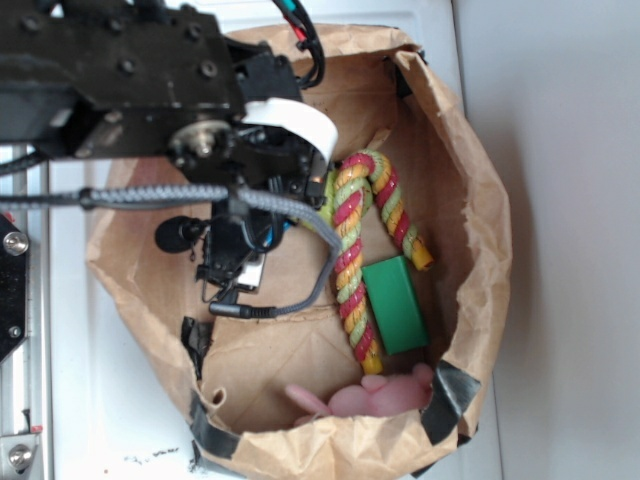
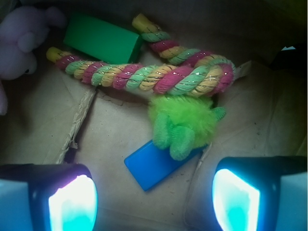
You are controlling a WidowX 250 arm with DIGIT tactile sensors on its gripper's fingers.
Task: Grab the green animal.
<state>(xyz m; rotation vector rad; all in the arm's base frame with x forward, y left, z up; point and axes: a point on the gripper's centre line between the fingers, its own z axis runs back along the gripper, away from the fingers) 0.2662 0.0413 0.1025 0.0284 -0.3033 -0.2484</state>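
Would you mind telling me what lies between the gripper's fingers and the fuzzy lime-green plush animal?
In the wrist view, a flat blue block lies there on the brown paper floor, partly tucked under the fuzzy lime-green plush animal; the fingers are spread.

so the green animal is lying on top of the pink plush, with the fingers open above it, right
Not quite. The wrist view shows the green animal lying on the blue block, not the pink plush, which sits apart in the far corner. The fingers are open above it.

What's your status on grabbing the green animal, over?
Gripper open, empty, above bag floor. Green animal ahead, lying partly on blue block, touching twisted rope. Blue block between fingers and toy.
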